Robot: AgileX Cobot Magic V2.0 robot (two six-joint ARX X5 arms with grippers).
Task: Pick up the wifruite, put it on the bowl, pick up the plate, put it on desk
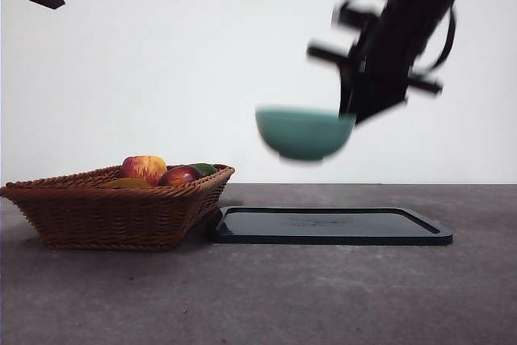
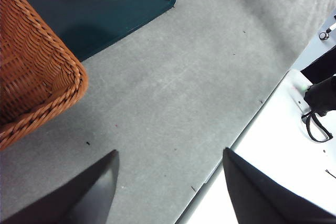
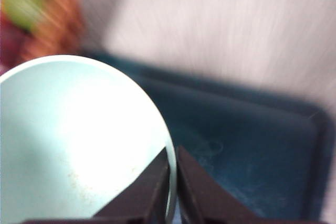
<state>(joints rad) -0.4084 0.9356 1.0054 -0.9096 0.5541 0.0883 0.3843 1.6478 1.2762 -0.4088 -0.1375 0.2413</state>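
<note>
Gripping the bowl [image 1: 304, 132] by its rim, jaws clamped, the right gripper [image 3: 172, 182] carries it above the tray [image 1: 331, 225]; next it needs lowering onto the desk [image 1: 323, 296].

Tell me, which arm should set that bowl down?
The right. Its gripper is shut on the bowl rim, holding it above the tray. The left gripper is open over bare desk.

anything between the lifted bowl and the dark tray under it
Nothing. In the front view the bowl, pinched at its rim by the right gripper, hangs in open air above the tray.
</note>
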